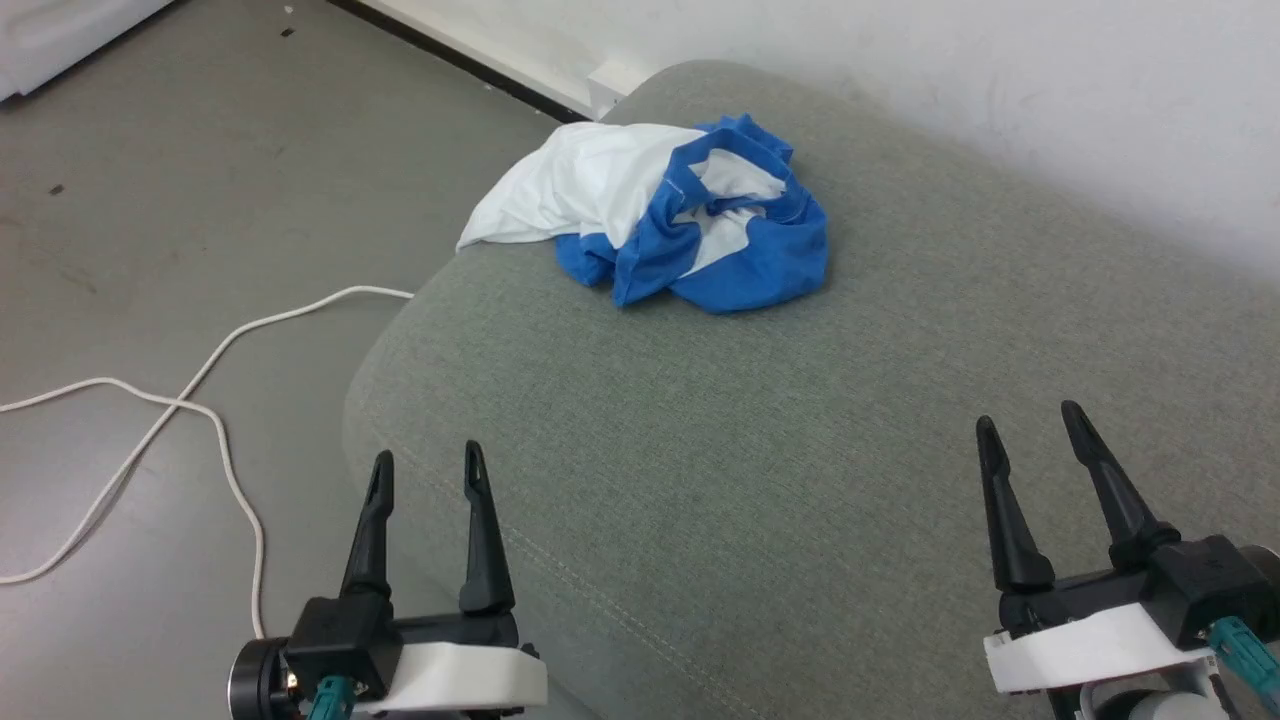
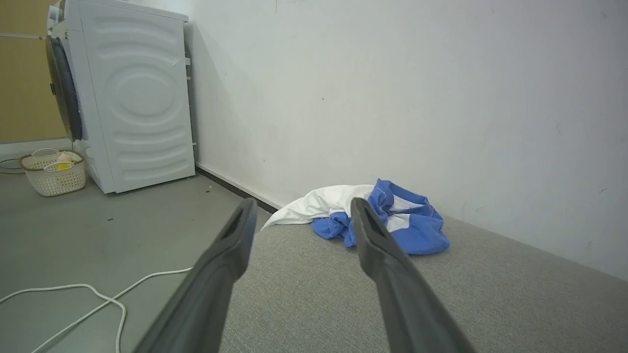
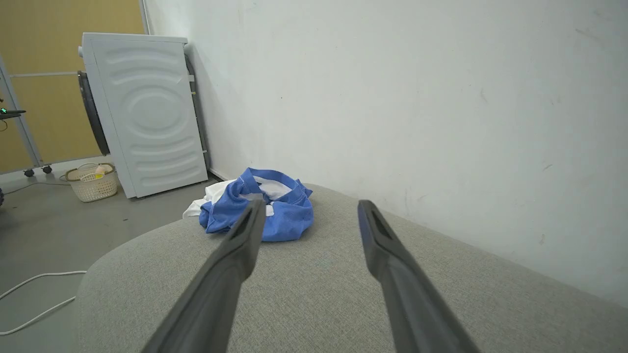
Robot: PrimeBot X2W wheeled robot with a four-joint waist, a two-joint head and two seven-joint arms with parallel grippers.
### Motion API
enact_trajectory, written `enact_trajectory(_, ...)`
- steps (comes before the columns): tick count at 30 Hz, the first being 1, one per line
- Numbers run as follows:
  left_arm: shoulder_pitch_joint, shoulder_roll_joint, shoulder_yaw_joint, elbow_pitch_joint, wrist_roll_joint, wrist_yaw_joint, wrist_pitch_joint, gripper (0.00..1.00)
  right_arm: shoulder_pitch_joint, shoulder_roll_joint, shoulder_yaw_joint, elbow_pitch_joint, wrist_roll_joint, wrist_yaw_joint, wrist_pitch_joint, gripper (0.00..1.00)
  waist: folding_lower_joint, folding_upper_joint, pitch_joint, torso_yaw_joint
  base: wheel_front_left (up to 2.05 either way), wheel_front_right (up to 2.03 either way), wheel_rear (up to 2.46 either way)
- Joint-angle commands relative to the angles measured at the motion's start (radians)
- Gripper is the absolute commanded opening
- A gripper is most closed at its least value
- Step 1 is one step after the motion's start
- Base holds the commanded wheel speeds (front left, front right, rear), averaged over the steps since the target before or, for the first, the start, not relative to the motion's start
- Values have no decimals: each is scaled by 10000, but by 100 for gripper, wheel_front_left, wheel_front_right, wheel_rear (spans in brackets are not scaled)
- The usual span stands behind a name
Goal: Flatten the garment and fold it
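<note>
The garment [image 1: 660, 215] lies crumpled on the cushion [image 1: 800, 450]; left gripper [image 1: 427, 452] and right gripper [image 1: 1028, 414] gape wide, empty.

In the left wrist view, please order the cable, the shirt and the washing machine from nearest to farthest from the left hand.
1. Cable, on the floor, left.
2. Shirt, on the cushion, ahead.
3. Washing machine, by the wall, far left.
</note>
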Motion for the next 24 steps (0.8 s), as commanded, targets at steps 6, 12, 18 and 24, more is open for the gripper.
enact_trajectory(6, 185, -51, -102, -71, -59, 116, -136, 100, 191, 28, -22, -97, -1, -9, -134, 100, 1, 1, 23, 188, 0, 0, 0)
enact_trajectory(12, 168, -51, -89, -53, -42, 106, -136, 100, 217, 28, -44, -118, -22, -9, -134, 100, 1, 1, 3, 139, 0, 0, 0)
enact_trajectory(18, -35, -51, -237, -673, -641, -149, -136, 100, 197, 28, -19, -190, -33, -9, -134, 100, 1, 1, 68, -33, 0, 0, 0)
enact_trajectory(24, -1628, 376, -312, -1116, -248, -1119, 81, 100, 215, -42, -163, -352, -166, -9, -134, 100, 1, 1, 328, -139, 0, 0, 0)
